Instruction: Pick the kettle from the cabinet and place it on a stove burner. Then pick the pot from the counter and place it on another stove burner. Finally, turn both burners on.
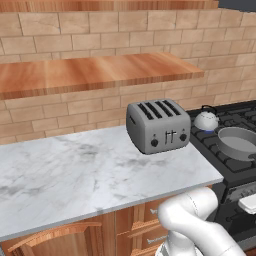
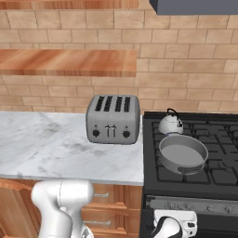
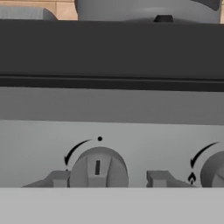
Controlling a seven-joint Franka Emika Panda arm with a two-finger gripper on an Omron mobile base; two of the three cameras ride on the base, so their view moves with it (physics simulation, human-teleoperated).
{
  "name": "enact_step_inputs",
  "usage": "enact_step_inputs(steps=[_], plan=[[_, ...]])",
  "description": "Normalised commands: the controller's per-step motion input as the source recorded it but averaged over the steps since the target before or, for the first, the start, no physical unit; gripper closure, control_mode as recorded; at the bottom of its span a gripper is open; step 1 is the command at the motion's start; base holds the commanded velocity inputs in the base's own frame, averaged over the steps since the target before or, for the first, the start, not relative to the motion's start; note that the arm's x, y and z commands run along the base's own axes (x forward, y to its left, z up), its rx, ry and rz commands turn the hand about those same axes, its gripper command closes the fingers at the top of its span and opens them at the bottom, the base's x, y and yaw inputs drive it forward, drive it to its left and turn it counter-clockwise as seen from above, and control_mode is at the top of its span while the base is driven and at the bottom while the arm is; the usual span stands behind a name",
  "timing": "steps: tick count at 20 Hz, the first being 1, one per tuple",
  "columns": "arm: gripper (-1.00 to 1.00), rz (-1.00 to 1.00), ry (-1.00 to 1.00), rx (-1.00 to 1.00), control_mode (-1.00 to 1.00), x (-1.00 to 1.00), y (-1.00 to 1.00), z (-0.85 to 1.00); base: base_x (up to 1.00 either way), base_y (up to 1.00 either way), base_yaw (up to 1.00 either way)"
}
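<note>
Claw (image 3: pixel 106 178) half-open, fingers (image 3: pixel 59 178) straddling knob (image 3: pixel 99 168) dead ahead, not yet gripping; pointer upright; pot (image 3: pixel 148 9) above.

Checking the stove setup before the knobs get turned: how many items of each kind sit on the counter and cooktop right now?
Kettle: 1, on a rear burner
Pot: 1, on the front burner next to it
Toaster: 1, on the counter
Total: 3
</note>
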Motion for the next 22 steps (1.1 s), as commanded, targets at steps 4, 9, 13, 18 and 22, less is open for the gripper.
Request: enact_step_inputs(steps=[4, 9, 13, 18, 22], plan=[[1.00, 0.05, 0.00, 0.00, -1.00, 0.13, 0.01, -0.05, 0.00, 0.00, 0.00], [1.00, 0.03, -0.01, 0.00, -1.00, 0.01, 0.00, 0.00, 0.00, 0.00, 0.00], [1.00, 0.01, -0.02, -0.05, -1.00, -0.05, 0.01, 0.00, 0.00, 0.00, 0.00], [1.00, 0.00, -0.06, -0.11, -1.00, -0.10, 0.12, 0.01, 0.00, 0.00, 0.00], [1.00, 0.00, -0.06, -0.15, -1.00, -0.07, 0.14, 0.07, 0.00, 0.00, 0.00]])
